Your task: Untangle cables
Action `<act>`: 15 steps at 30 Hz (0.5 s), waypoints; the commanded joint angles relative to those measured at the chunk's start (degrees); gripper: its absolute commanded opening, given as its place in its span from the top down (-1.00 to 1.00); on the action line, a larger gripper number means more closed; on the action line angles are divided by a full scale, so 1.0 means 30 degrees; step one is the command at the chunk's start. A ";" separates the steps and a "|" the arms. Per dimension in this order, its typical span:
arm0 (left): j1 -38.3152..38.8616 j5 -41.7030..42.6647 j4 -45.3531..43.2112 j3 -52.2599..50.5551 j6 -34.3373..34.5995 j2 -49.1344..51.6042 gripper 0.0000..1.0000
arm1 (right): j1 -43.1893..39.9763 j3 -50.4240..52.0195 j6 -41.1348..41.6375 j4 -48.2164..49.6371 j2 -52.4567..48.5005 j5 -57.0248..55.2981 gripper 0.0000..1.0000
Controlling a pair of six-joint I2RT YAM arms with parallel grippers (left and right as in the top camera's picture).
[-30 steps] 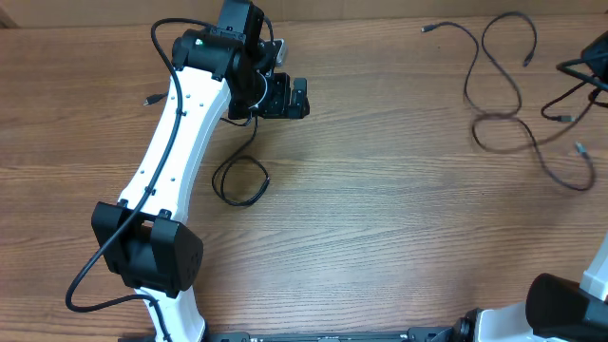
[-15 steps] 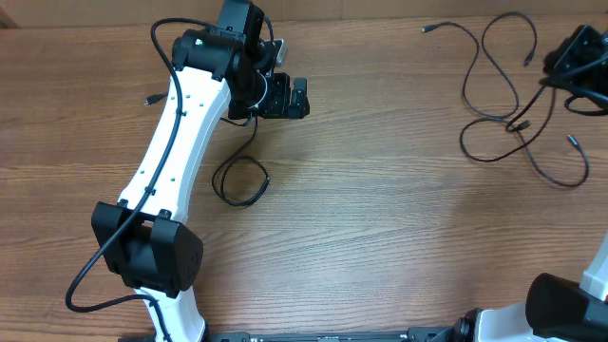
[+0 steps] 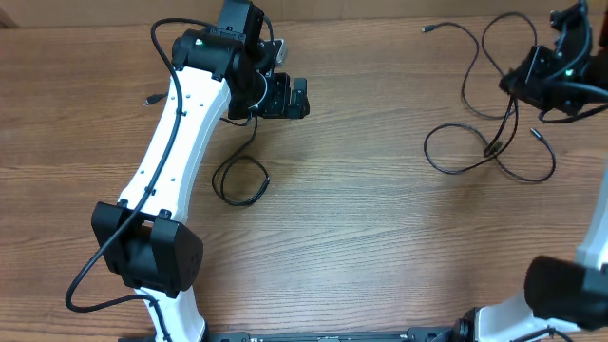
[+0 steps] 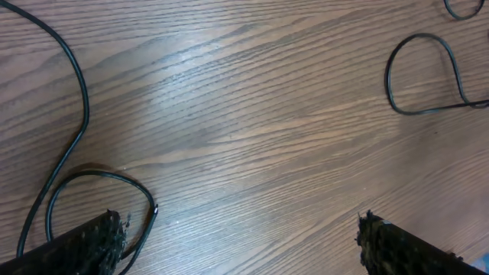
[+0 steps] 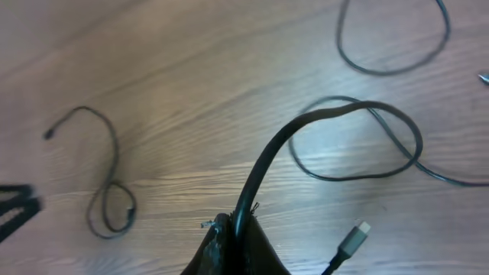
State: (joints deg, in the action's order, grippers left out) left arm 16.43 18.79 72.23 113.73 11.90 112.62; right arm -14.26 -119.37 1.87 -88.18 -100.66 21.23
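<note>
- Left gripper [image 4: 237, 244]: just left of the middle of the table [image 3: 380, 237]; jaws spread wide, nothing between them, bare wood beneath.
- Left cable [image 3: 240, 180]: flat on the wood just near of the left gripper, curled into one small loop; its tail runs far, under that gripper.
- Small plug [image 3: 149, 98]: on the wood left of the left arm.
- Right gripper [image 5: 233, 237]: far right; fingers pressed together, pinching the held cable [image 5: 321, 122], which arches up out of the tips.
- Right cables [image 3: 489, 142]: far right, loose overlapping loops crossing just near of the right gripper.
- Silver plug [image 5: 355, 233]: beside the right fingertips.
</note>
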 commanded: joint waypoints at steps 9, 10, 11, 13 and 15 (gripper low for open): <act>0.0022 -0.0124 -0.0029 0.0466 0.0182 -0.0138 -0.99 | -0.0342 -0.0197 0.5916 0.0080 -0.1763 -1.1140 0.93; 0.0022 -0.0124 -0.0022 0.0466 0.0189 -0.0138 -0.99 | -0.0495 -0.0197 0.6623 0.0138 -0.1778 -1.2174 0.92; 0.0022 -0.0124 -0.0029 0.0466 0.0189 -0.0138 -0.99 | -0.0634 -0.0197 0.7038 0.0204 -0.1785 -1.2750 0.93; 0.0051 -0.0124 -0.0029 0.0466 0.0189 -0.0138 -0.99 | -0.0984 -0.0197 0.7388 0.0423 -0.1836 -1.3136 0.93; 0.0058 -0.0124 -0.0029 0.0466 0.0189 -0.0138 -0.99 | -0.1333 -0.0189 0.7395 0.0641 -0.1945 -1.3121 0.92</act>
State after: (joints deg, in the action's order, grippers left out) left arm 16.43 18.79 72.23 113.75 11.90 112.62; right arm -16.75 -119.37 19.84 -86.98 -106.24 -11.49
